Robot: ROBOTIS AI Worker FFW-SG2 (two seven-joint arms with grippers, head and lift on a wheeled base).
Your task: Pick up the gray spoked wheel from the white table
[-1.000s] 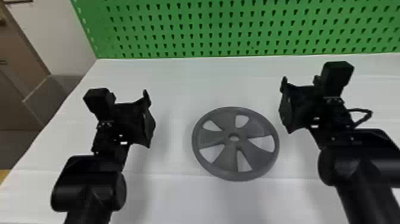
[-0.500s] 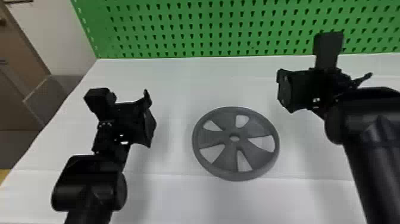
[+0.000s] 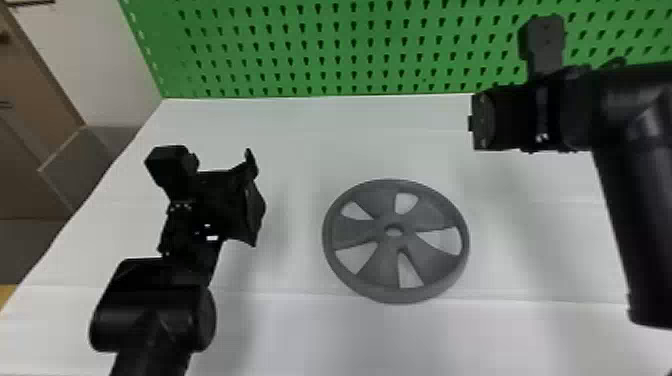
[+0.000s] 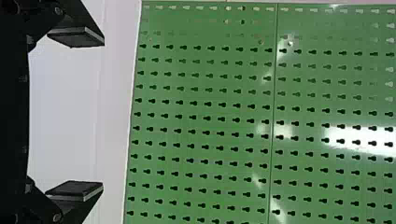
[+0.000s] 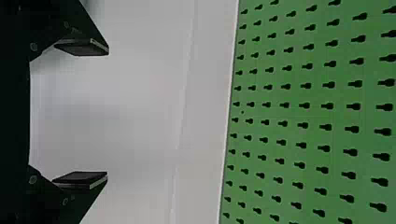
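Judging progress from the near side of the desk (image 3: 300, 340) outward: the pick looks to be at its approach stage. Nothing is lifted. Left to do: line up, grasp, raise.

Nearest, the left arm (image 3: 152, 310) comes in high over the near part of the desk. Its end effector (image 4: 102, 114) is wide open, the two flat fingers well apart with nothing between them. It hangs to the left of the work, clear of it.

Next out, the gray spoked wheel (image 3: 355, 231) lies flat on the white surface, openings between the spokes showing white through. No contact with either arm. Placement is between the two sides, a little toward the near half.

Farther out, the right arm (image 3: 640, 200) reaches over the far right part of the desk. The right end effector (image 5: 108, 113) is also spread wide and empty; it touches nothing. It sits beyond the wheel and to its right, so this side would probably need to come back and down before any grasp.

Behind all, the green pegboard (image 3: 362, 52) stands at the desk's far edge.

Note: which arm is to do the picking, cannot tell. The rim seems the likeliest grip; a finger landing on top of it could tip or slide the wheel.
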